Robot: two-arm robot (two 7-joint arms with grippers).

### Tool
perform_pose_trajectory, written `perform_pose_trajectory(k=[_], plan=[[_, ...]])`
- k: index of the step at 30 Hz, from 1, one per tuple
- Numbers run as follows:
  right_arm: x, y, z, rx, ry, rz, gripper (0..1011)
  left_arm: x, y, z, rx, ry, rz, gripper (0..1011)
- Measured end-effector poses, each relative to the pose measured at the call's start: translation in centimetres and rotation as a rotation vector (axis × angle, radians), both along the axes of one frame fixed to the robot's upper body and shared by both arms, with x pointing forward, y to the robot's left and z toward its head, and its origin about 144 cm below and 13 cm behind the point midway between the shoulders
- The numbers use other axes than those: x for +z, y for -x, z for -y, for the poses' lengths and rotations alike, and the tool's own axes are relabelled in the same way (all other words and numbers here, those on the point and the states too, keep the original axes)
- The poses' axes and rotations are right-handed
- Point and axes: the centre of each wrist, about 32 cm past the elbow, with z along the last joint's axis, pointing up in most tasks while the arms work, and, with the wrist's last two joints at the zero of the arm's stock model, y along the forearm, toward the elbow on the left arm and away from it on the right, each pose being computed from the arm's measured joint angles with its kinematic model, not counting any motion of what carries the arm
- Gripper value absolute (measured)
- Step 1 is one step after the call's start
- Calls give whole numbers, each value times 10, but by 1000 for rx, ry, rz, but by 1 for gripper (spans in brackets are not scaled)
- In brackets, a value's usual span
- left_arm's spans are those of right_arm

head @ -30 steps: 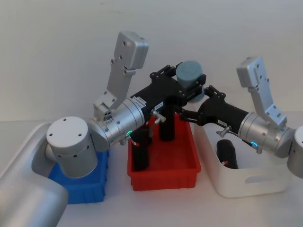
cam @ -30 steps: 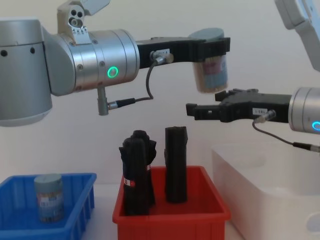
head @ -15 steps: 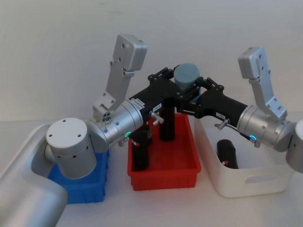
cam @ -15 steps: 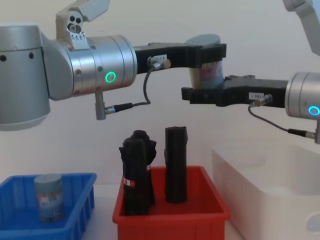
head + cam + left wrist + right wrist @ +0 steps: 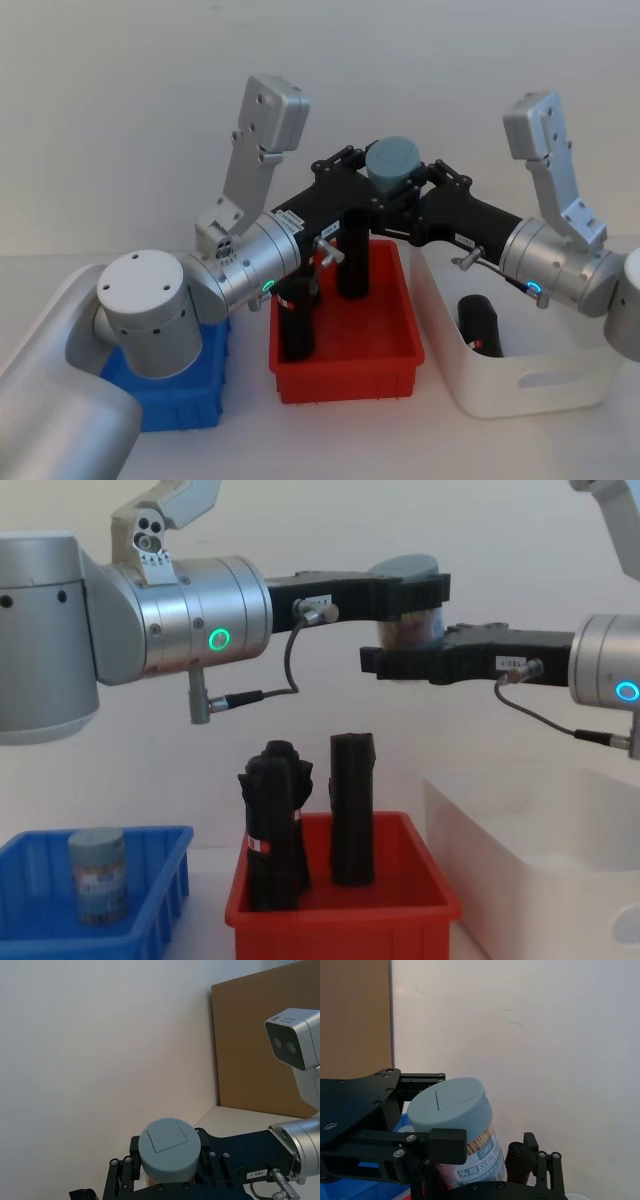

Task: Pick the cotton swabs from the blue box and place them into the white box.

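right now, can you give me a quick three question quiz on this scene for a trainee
1. True or false: the left gripper is open and empty.
2. How many tubs show in the blue box? A none, B one, C three.
3. Fill in: the tall black objects stand in the ___ bin.

Key:
1. False. Its fingers hold a cotton swab tub in mid-air, with the right gripper at the tub's lower part.
2. B, a single boxed tub.
3. Red, the red bin.
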Motion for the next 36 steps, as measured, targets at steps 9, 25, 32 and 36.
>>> perform_pose_trajectory(k=[9,25,32,36], plan=[[1,0,0,0,-1,-4,821,0,0,-1,1,0,1,668],[2,1,0,-1,-1,-6,711,0,-1,-1,2,0,1,669],[2,1,1,-16,-5,-5,709,-1,-1,-1,2,-2,0,830],[0,2,3,-49,-15,-5,709,-1,-1,-1,2,-2,0,947]])
